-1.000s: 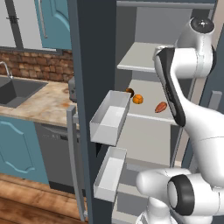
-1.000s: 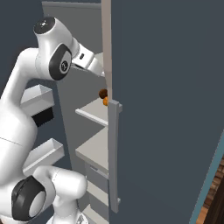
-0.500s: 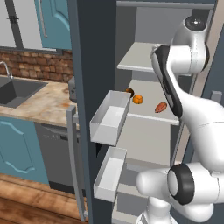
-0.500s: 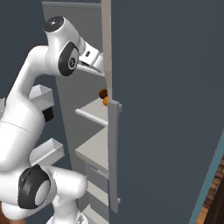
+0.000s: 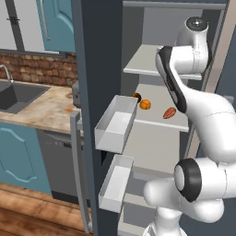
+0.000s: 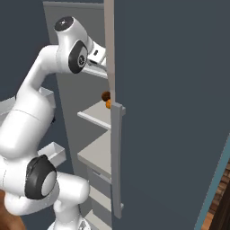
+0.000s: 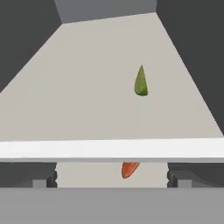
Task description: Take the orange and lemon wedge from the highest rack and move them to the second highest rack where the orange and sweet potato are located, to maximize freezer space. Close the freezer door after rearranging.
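Note:
The lemon wedge [image 7: 141, 82], a small olive-green point, lies alone on the highest rack [image 7: 78, 92], ahead of my gripper [image 7: 112, 179] and slightly right of centre. My gripper is open and holds nothing; its dark fingertips [image 7: 51, 178] sit just outside the rack's white front edge. Below that edge the sweet potato [image 7: 129, 169] shows on the second highest rack [image 5: 156, 122]. There it [image 5: 169, 113] lies right of two oranges, one bright [image 5: 145, 104] and one in shade [image 5: 137, 97]. The freezer door [image 5: 94, 69] stands wide open. My arm hides the hand in the left base view.
Two white bins [image 5: 115, 124] [image 5: 115, 182] jut from the door's inner face beside the shelves, and its bar handle [image 5: 76, 161] faces the counter and sink [image 5: 18, 94]. A tall dark panel with a handle [image 6: 117, 157] borders the freezer's opening on the right.
My arm has lifted and pushed the hand further in toward the highest rack. The fruit has not moved and the gripper has stayed open.

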